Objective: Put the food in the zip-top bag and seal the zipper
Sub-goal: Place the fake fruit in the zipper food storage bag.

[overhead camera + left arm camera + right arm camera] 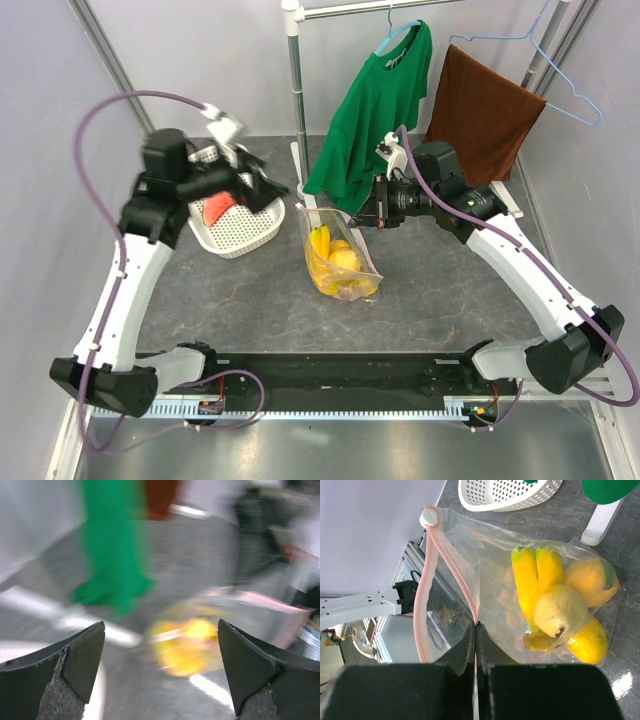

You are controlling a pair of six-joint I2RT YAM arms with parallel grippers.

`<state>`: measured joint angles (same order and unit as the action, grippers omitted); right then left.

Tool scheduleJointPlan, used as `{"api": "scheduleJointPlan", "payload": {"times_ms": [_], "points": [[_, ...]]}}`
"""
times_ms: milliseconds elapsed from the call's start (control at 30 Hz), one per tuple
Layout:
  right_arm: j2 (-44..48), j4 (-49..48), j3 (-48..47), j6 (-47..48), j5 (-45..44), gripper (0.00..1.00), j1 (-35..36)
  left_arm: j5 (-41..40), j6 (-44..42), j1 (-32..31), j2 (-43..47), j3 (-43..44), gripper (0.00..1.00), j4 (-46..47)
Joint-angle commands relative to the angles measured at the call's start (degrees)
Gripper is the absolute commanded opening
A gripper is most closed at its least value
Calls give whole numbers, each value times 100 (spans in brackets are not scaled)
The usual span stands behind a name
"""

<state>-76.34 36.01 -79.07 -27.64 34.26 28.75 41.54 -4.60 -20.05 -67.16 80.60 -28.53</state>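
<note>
The clear zip-top bag lies mid-table with its mouth propped up toward the back. It holds the yellow food: a banana bunch, a pale pear-like fruit and orange-yellow round fruits. My right gripper is shut on the pink zipper at the bag's mouth, also in the top view. A white slider sits at the strip's end. The red-and-green watermelon piece lies in the white basket. My left gripper hovers above the basket, open and empty; its view is motion-blurred.
A green shirt and a brown towel hang from a rack behind the bag. The rack's white pole stands between basket and bag, its foot close to the bag. Grey walls close in on both sides.
</note>
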Motion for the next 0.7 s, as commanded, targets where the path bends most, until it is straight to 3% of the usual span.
{"api": "scheduleJointPlan", "payload": {"times_ms": [0, 100, 200, 500, 667], "points": [[128, -50, -56, 83, 28, 0, 16, 146, -539, 1582, -464, 420, 98, -582], [93, -50, -65, 83, 37, 0, 16, -268, -1794, 1987, -1228, 719, 96, -1162], [75, -68, -47, 74, 28, 0, 25, -908, -2341, 2339, -2123, 1001, 95, -1426], [75, -33, -30, 145, 10, 0, 16, -1779, -2580, 2770, -4409, 2258, 79, -1909], [22, -24, -30, 145, 37, 0, 16, -1825, -2485, 2919, -5158, 3021, 77, -1902]]}}
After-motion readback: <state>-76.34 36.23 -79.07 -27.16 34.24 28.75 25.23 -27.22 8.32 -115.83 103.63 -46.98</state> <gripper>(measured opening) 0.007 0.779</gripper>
